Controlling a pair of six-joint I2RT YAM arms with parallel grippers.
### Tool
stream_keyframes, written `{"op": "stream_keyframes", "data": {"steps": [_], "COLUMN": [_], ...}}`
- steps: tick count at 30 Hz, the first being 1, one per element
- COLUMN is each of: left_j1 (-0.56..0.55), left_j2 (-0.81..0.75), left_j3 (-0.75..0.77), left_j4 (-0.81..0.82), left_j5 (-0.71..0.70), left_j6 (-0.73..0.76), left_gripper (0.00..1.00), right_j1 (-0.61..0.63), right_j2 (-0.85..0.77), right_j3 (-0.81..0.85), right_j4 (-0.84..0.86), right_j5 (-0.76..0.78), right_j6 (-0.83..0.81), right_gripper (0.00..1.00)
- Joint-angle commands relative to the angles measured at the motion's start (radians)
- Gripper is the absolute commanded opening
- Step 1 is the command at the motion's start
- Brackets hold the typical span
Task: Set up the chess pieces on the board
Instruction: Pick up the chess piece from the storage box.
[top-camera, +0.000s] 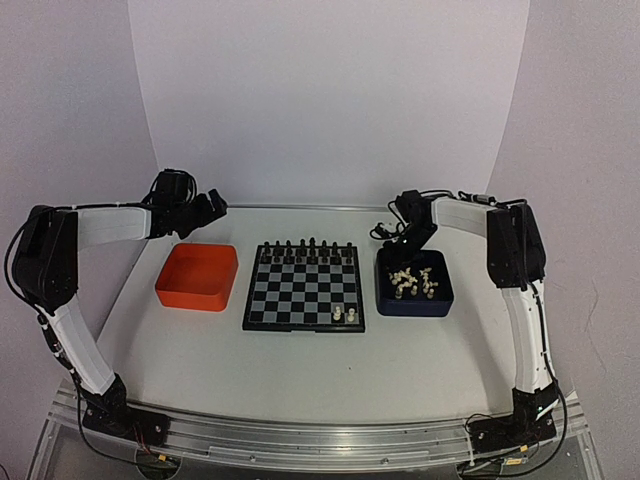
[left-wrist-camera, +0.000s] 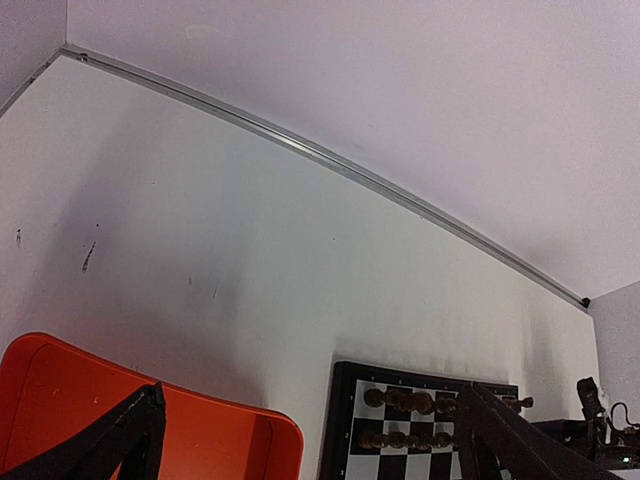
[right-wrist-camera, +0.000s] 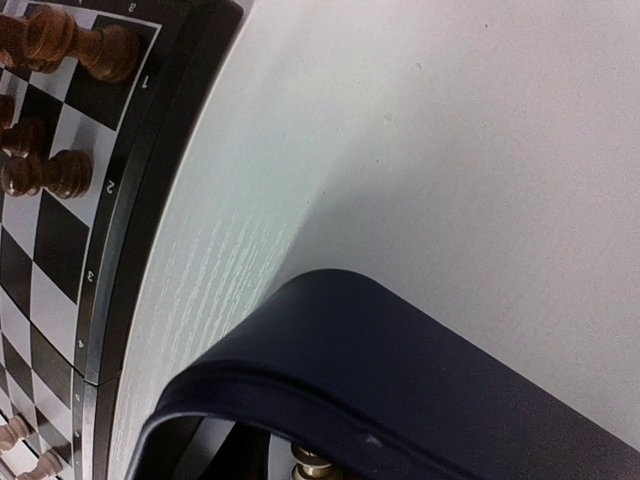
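The board (top-camera: 305, 290) lies mid-table, with black chessmen (top-camera: 305, 248) on its two far rows. Two cream chess pieces (top-camera: 344, 316) stand on its near right squares. Several more cream pieces (top-camera: 413, 280) lie in the dark blue tray (top-camera: 440, 300) right of the board. My right gripper (top-camera: 396, 243) hangs over that tray's far left corner; a dark fingertip shows at the bottom of the right wrist view, with the tray rim (right-wrist-camera: 400, 350), one cream piece (right-wrist-camera: 312, 462) and the board edge (right-wrist-camera: 140, 200). My left gripper (left-wrist-camera: 310, 395) is open and empty, beyond the orange tray (top-camera: 197, 276).
The orange tray holds nothing and sits left of the board; its rim shows in the left wrist view (left-wrist-camera: 200, 420). A white backdrop wall rises behind the table.
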Motion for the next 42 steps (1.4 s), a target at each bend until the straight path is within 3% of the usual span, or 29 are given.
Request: {"op": "stream_keyframes", "data": {"steps": [1, 33, 42], "left_j1": [-0.003, -0.003, -0.004], "left_j2": [-0.019, -0.023, -0.028], "left_j3": [0.009, 0.005, -0.006], "left_j4": [0.029, 0.038, 0.044], "left_j5": [-0.024, -0.024, -0.019], "left_j6": [-0.007, 0.004, 0.007], "left_gripper": [1.0, 1.0, 1.0], "right_j1": [-0.001, -0.001, -0.001], "right_j2": [0.02, -0.032, -0.054], "right_j3": [-0.013, -0.06, -0.081], "right_j4": [0.012, 0.069, 0.122], "right_j5": [-0.02, -0.007, -0.015], "right_j6": [0.006, 0.074, 0.115], "right_gripper": [0.25, 0.01, 0.0]}}
